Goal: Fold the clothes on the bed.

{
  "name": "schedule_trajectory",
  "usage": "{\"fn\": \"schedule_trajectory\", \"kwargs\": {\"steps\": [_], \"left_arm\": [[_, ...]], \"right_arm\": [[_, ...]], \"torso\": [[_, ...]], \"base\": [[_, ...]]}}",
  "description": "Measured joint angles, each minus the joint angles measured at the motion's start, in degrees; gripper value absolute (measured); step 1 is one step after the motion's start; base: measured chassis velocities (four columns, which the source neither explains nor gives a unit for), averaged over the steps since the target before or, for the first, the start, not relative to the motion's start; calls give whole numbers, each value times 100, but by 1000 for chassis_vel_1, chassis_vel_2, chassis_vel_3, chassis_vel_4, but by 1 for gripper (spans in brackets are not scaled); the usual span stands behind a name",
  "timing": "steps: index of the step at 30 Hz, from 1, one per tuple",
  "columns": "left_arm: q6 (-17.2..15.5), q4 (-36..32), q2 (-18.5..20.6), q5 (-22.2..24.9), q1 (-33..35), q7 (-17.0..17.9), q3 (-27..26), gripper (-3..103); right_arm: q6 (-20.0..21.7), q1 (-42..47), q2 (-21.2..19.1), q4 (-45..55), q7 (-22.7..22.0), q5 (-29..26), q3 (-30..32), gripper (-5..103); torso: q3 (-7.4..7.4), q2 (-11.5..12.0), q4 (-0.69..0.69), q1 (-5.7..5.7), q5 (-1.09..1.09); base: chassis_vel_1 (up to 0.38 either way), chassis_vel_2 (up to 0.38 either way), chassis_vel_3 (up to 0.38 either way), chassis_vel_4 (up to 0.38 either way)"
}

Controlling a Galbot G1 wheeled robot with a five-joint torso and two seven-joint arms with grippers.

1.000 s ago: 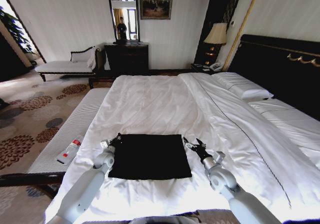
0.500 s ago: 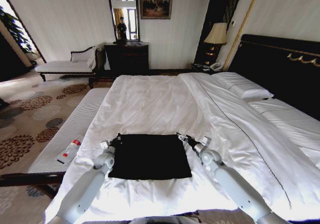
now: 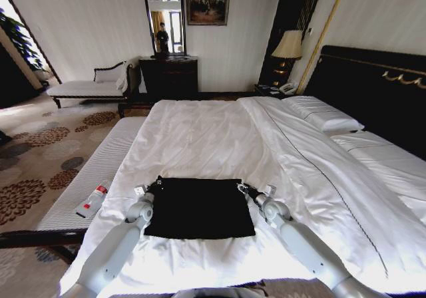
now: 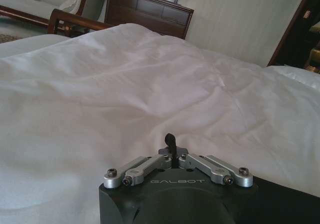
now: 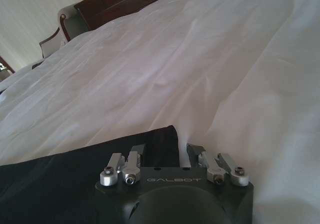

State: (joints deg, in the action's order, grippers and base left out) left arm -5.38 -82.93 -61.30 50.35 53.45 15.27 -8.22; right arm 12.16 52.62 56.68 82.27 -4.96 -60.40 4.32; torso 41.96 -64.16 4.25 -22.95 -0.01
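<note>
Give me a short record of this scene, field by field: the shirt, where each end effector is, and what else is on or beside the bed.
garment: black T-shirt, lying flat as a rectangle on the near part of the bed
surface: bed with white duvet, pillows at the far right
left end effector: at the shirt's far left corner, shut on a bit of black fabric
right end effector: at the shirt's far right corner, fingers open astride the corner
beside the bed: striped bench on the left with a bottle lying on it
</note>
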Motion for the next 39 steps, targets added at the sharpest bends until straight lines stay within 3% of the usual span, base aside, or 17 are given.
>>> {"fn": "schedule_trajectory", "kwargs": {"steps": [3, 7, 10, 25, 35, 39], "left_arm": [[0, 1, -20, 5, -44, 36, 91, 1], [1, 0, -17, 9, -67, 46, 137, 1], [-2, -6, 6, 21, -77, 57, 148, 1], [-5, -264, 50, 86, -52, 204, 86, 1], [68, -1238, 538, 477, 87, 427, -192, 1], [131, -1934, 833, 703, 103, 611, -359, 1]], "right_arm": [[-9, -2, 10, -25, 9, 7, -49, 33], [-20, 10, 25, -34, 12, 7, -55, 22], [-25, 12, 23, -22, 13, -16, -52, 5], [-291, 141, 1, 360, -164, 115, 85, 0], [-333, 178, -257, 1545, -674, -30, 342, 0], [-325, 175, -413, 2204, -987, -151, 483, 0]], "torso": [[0, -1, 0, 0, 0], [0, 0, 1, 0, 0], [0, 0, 0, 0, 0], [0, 0, 1, 0, 0], [0, -1, 0, 0, -1], [0, -1, 0, 0, -1]], "base": [[0, 0, 0, 0], [0, 0, 0, 0], [0, 0, 0, 0], [0, 0, 0, 0], [0, 0, 0, 0], [0, 0, 0, 0]]}}
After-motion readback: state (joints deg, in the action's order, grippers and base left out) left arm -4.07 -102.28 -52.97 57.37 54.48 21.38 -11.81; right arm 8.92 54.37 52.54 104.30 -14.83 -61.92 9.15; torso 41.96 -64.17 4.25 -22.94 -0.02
